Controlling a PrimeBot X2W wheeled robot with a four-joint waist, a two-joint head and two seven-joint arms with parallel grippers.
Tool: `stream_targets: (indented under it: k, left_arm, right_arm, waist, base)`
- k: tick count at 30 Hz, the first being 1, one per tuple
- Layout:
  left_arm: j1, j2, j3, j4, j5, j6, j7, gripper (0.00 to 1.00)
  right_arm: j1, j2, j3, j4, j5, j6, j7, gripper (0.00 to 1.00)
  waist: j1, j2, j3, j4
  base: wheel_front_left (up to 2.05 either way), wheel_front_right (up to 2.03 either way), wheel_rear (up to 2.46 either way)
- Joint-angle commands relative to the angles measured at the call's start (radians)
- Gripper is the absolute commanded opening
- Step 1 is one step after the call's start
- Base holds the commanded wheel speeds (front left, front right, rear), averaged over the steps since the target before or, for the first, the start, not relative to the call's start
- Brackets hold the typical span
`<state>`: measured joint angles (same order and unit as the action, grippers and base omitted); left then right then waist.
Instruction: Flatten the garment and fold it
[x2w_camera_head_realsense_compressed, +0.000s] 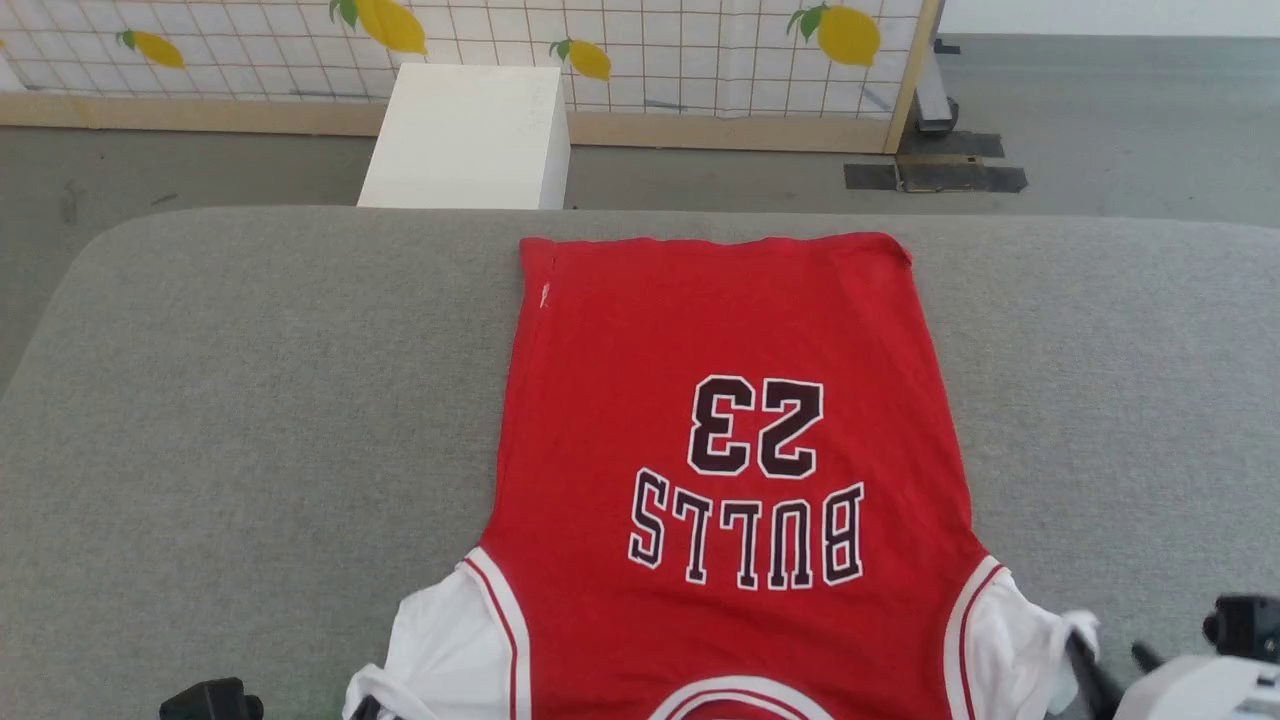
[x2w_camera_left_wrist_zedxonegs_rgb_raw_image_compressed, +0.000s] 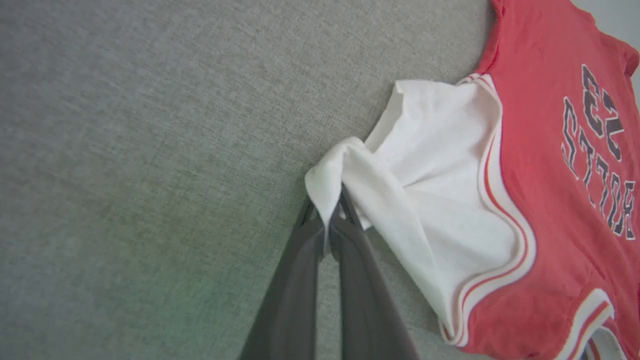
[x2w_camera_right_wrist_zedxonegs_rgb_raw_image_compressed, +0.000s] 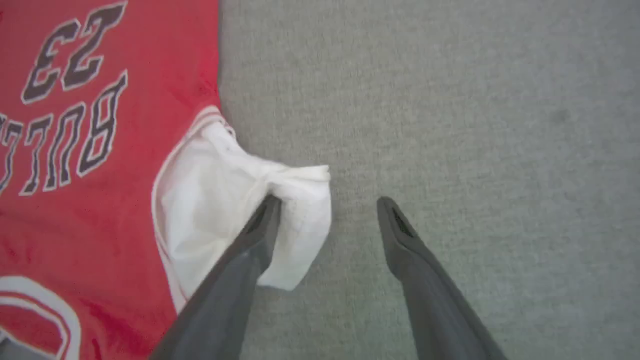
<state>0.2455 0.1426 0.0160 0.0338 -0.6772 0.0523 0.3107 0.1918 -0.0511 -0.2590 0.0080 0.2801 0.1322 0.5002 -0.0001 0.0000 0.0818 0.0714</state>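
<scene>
Right, from the head camera I see the red Bulls T-shirt (x2w_camera_head_realsense_compressed: 720, 330) lying flat and face up on the grey fabric bench (x2w_camera_head_realsense_compressed: 250, 400). Its hem runs close along the far edge and its collar sits at the near edge, so the "BULLS 23" print reads upside down to me. My left gripper (x2w_camera_left_wrist_zedxonegs_rgb_raw_image_compressed: 332, 210) has its fingers pinched together on the bunched outer edge of the white sleeve (x2w_camera_left_wrist_zedxonegs_rgb_raw_image_compressed: 440, 165) on that side, lifting a small peak of cloth. My right gripper (x2w_camera_right_wrist_zedxonegs_rgb_raw_image_compressed: 330, 205) stands with its fingers spread wide: one fingertip (x2w_camera_right_wrist_zedxonegs_rgb_raw_image_compressed: 270, 210) lies against the crumpled cuff of the other white sleeve (x2w_camera_right_wrist_zedxonegs_rgb_raw_image_compressed: 220, 210), the other is over bare grey fabric, gripping nothing. Beyond the far edge, a white box (x2w_camera_head_realsense_compressed: 465, 135) stands on the floor before a lemon-print screen (x2w_camera_head_realsense_compressed: 700, 60).
</scene>
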Motion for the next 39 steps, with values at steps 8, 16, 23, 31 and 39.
stream_targets:
  k: [8,16,23,31,39]
  left_arm:
    - [-0.056,-0.01,-0.024,0.008,0.004,-0.022,-0.022,0.0]
    - [-0.113,-0.022,-0.052,0.021,0.006,-0.042,-0.044,0.0]
    - [-0.176,-0.043,-0.088,0.055,0.002,-0.063,-0.063,0.0]
    - [-0.233,-0.066,-0.132,0.095,-0.006,-0.086,-0.104,0.0]
    - [-0.273,-0.079,-0.168,0.139,-0.019,-0.095,-0.144,0.0]
  right_arm:
    - [-0.226,0.001,-0.012,-0.045,-0.046,-0.002,-0.224,1.0]
    - [-0.552,-0.038,-0.012,0.185,-0.113,-0.002,-0.38,1.0]
    - [-0.824,-0.124,-0.035,0.485,-0.173,-0.002,-0.387,1.0]
    - [-1.044,-0.193,-0.1,0.683,-0.265,-0.002,-0.179,1.0]
    - [-1.172,-0.196,-0.134,0.761,-0.371,-0.002,0.142,1.0]
  waist:
    - [0.0001,0.0,0.045,0.053]
    - [0.0001,0.0,0.128,0.128]
    - [0.0001,0.0,0.224,0.215]
    - [0.0001,0.0,0.342,0.295]
    - [0.0001,0.0,0.404,0.317]
  base:
    - [0.0,0.0,0.0]
    - [0.0,0.0,0.0]
    - [0.0,0.0,0.0]
    - [0.0,0.0,0.0]
    - [0.0,0.0,0.0]
